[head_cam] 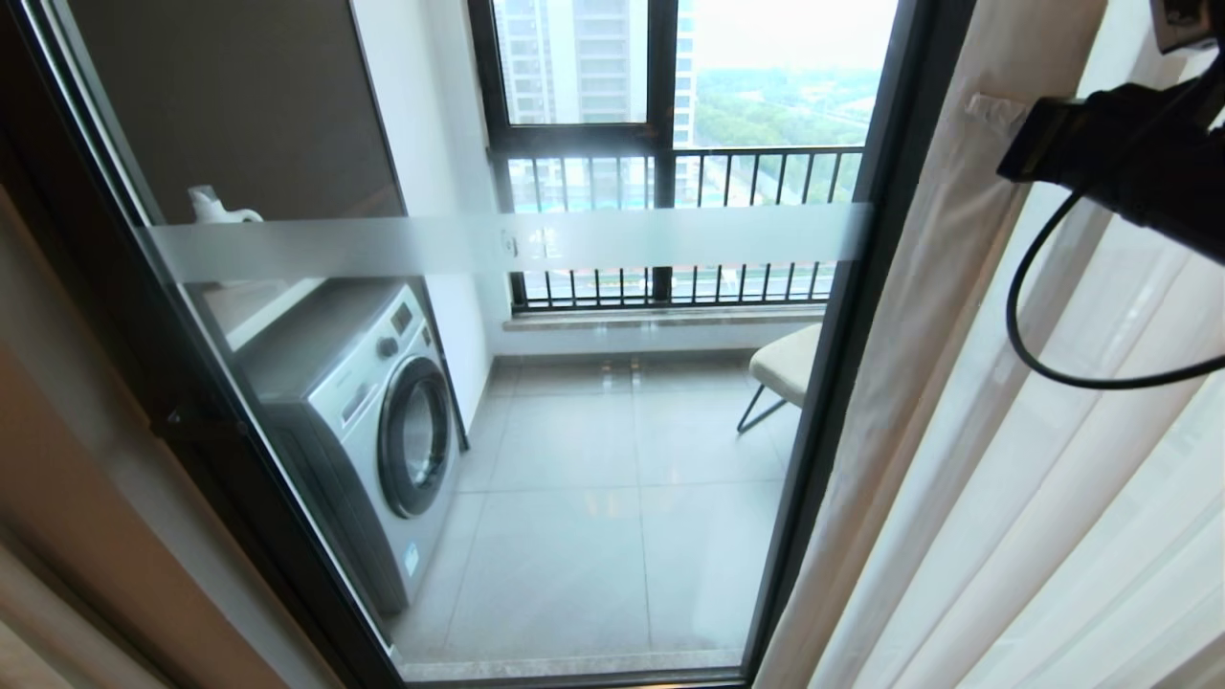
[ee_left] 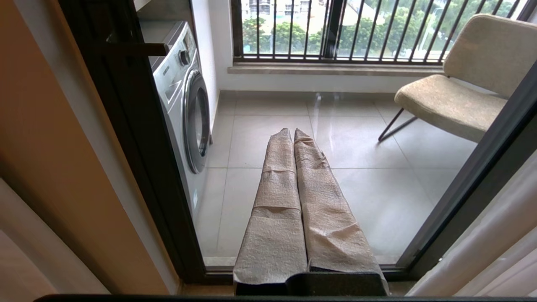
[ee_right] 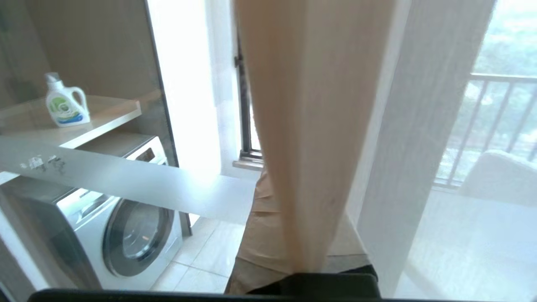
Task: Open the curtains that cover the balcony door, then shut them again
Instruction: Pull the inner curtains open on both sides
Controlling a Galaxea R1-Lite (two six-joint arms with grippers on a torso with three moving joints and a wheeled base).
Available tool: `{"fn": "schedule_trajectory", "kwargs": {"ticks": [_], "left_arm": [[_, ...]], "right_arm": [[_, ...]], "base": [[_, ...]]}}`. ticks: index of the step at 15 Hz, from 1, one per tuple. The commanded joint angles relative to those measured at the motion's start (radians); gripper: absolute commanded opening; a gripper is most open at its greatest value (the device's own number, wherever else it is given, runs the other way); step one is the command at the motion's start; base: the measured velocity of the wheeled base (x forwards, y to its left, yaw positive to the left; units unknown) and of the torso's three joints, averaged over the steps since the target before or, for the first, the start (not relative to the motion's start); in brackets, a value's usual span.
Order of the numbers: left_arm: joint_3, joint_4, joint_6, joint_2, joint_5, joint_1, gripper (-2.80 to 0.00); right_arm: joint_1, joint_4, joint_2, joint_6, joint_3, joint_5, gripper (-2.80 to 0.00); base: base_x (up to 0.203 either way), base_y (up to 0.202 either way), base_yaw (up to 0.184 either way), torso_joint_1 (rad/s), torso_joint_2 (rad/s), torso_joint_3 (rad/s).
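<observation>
The balcony door point(head_cam: 847, 316), clear glass in a black frame with a frosted band point(head_cam: 498, 244), stands uncovered in the head view. The curtains hang bunched at its right: a beige drape point(head_cam: 947, 316) and white sheers point(head_cam: 1101, 498). My right arm point(head_cam: 1129, 163) reaches in at the upper right. In the right wrist view my right gripper point(ee_right: 293, 184) is shut on the beige drape's edge point(ee_right: 310, 105), with the sheer point(ee_right: 419, 126) beside it. My left gripper point(ee_left: 292, 133) is shut and empty, parked low and pointing at the door glass.
Behind the glass stand a washing machine point(head_cam: 373, 421), a detergent bottle point(ee_right: 65, 102) on a shelf, a beige chair point(head_cam: 785, 364) and a barred window point(head_cam: 670, 191). The door handle point(ee_left: 134, 49) sits on the left frame. A tan wall point(head_cam: 57, 478) lies at the left.
</observation>
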Motion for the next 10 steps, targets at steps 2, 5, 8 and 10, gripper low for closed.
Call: {"fn": "schedule_trajectory", "kwargs": {"ticks": [2,5,8,10], "left_arm": [[0.0,0.0,0.0,0.0,0.0,0.0,-2.8],[0.0,0.0,0.0,0.0,0.0,0.0,-2.8],[0.0,0.0,0.0,0.0,0.0,0.0,-2.8],[0.0,0.0,0.0,0.0,0.0,0.0,-2.8]], "right_arm": [[0.001,-0.01,-0.016,-0.001,0.0,-0.097,-2.8],[-0.002,-0.011,-0.049,-0.001,0.009,-0.139,-2.8],[-0.017,-0.012,-0.093,-0.007,0.043,-0.141,-2.8],[-0.028,-0.031,-0.115,-0.012,0.084,-0.142,-2.8]], "base": [[0.0,0.0,0.0,0.0,0.0,0.0],[0.0,0.0,0.0,0.0,0.0,0.0],[0.0,0.0,0.0,0.0,0.0,0.0],[0.0,0.0,0.0,0.0,0.0,0.0]]}}
